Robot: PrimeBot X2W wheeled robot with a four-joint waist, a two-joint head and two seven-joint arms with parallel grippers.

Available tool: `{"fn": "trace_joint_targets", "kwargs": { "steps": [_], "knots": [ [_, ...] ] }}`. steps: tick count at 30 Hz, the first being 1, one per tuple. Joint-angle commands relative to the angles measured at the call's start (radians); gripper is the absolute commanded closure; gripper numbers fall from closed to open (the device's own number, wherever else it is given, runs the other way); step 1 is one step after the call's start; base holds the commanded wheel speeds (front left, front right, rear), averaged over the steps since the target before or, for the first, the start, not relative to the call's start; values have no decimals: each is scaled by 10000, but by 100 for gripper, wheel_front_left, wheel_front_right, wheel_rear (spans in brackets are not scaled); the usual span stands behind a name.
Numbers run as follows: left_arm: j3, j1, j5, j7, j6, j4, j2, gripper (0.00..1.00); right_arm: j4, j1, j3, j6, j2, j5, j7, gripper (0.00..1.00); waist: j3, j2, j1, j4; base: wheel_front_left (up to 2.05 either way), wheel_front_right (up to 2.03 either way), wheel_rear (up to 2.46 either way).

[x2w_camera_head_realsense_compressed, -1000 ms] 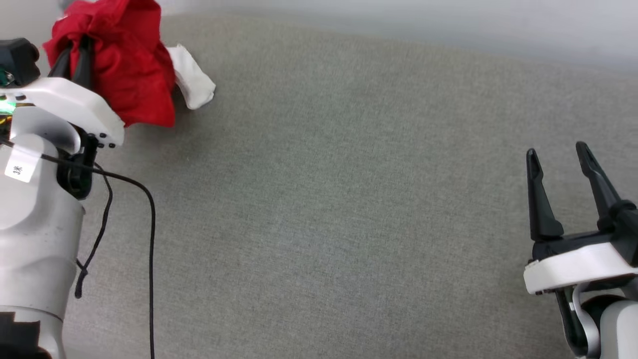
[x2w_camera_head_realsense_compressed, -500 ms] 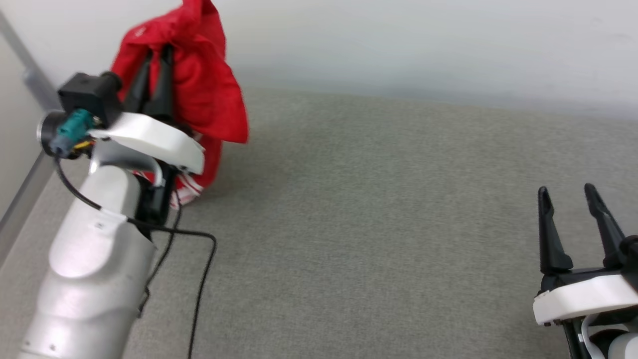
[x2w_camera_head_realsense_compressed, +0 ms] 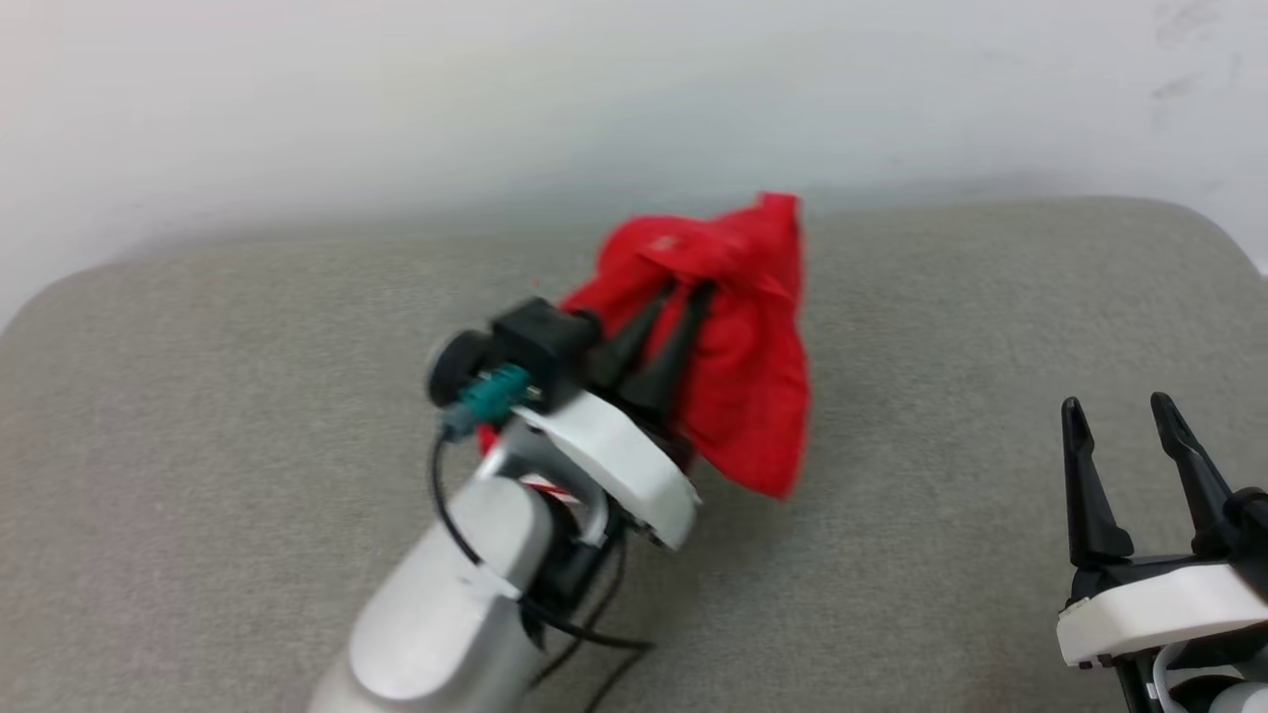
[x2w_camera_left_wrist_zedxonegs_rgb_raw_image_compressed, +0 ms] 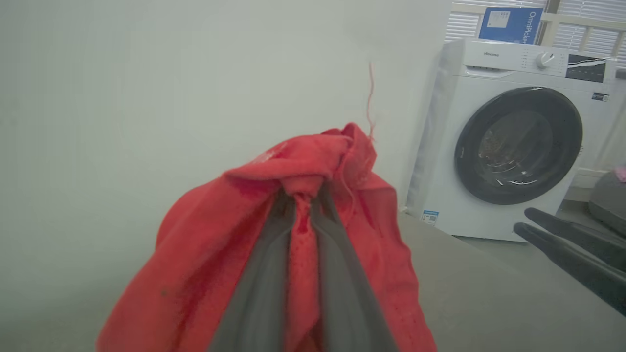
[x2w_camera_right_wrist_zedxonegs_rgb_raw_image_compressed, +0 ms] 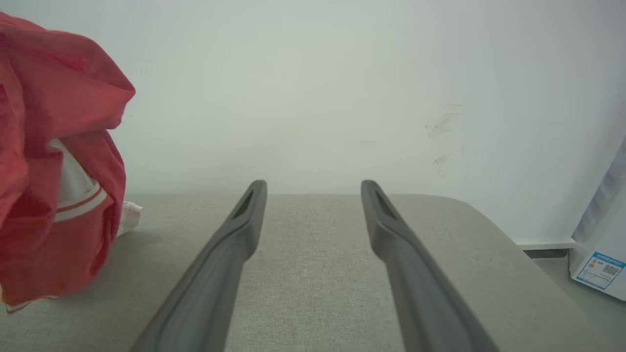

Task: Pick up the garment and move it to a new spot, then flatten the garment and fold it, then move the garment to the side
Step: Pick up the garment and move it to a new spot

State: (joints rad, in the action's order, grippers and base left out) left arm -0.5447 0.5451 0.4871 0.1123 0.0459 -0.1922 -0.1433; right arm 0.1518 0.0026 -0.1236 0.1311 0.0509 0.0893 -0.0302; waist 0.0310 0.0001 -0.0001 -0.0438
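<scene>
While the garment (x2w_camera_head_realsense_compressed: 753, 376) hangs bunched over the middle of the grey cushion (x2w_camera_head_realsense_compressed: 198, 396), toward its far edge, I judge the carry should end in a low, slow set-down on open fabric (a drop would only tangle it further). The left gripper (x2w_camera_head_realsense_compressed: 686, 289) is pressed together, pinching a red fold at its tips. The right gripper (x2w_camera_head_realsense_compressed: 1114, 401), spread wide, holds nothing at the near right.

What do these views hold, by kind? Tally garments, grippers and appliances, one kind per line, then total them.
Garments: 1, the red garment, bunched and lifted off the grey surface.
Grippers: 2, the left gripper shut on the cloth, the right gripper open and holding nothing.
Appliances: 1, the white washing machine.
Total: 4
</scene>
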Motion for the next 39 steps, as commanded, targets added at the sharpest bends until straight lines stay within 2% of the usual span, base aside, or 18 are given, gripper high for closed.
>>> {"fn": "trace_joint_targets", "kwargs": {
  "steps": [1, 7, 15, 19, 20, 21, 26, 32, 36, 37, 39],
  "knots": [
    [-407, -279, 34, -169, 148, 82, 189, 100, 31, 42, -20, -5, -10, 69, -12, 0, 259, -1, 1, -432, 0, 0, 0],
    [-1717, -928, -85, -660, 424, -292, 414, 100, 88, -119, -46, -5, -12, 190, -127, 0, 909, -1, 1, -702, 0, 0, 0],
    [-2644, -1565, -395, -1045, 577, -1454, -18, 100, 64, -488, 3, -7, -11, 254, -304, 0, 1812, -1, 1, -521, 0, 0, 0],
    [-3003, -1682, -437, -898, 652, -1784, -27, 98, -50, -633, 63, -5, -11, 270, -366, 0, 1947, -1, 1, -326, 0, 0, 0],
    [-3051, -1658, -453, -791, 664, -1814, 2, 66, -80, -651, 75, -7, -11, 261, -382, 0, 1936, -1, 1, -270, 0, 0, 0],
    [-3105, -1652, -464, -682, 685, -1840, 43, 2, -118, -660, 79, -7, -11, 233, -399, 0, 1888, -1, 1, -204, 0, 0, 0],
    [-3092, -1604, -479, -25, 660, -1705, 205, 0, -261, -548, 67, -5, -9, 143, -337, 0, 1497, -1, 1, 94, 0, 0, 0],
    [-2744, -1733, -495, 1039, 376, -1118, 295, 0, -301, -311, 11, -7, -9, 89, -153, 0, 791, -1, 1, 433, 0, 0, 0],
    [-2341, -1927, -447, 1316, -10, -792, 220, 0, -246, -49, -29, -5, -9, 24, -17, 0, 377, -1, 1, 650, 0, 0, 0],
    [-1953, -2163, -341, 1413, -344, -753, 89, 0, -219, 163, -2, -7, -11, 93, 95, 0, 41, -1, 1, 774, 0, 0, 0],
    [-1635, -2313, -277, 1470, -581, -737, -1, 0, -213, 274, -28, -7, -10, 126, 150, 0, -154, -1, 1, 840, 0, 0, 0]
  ]
}}
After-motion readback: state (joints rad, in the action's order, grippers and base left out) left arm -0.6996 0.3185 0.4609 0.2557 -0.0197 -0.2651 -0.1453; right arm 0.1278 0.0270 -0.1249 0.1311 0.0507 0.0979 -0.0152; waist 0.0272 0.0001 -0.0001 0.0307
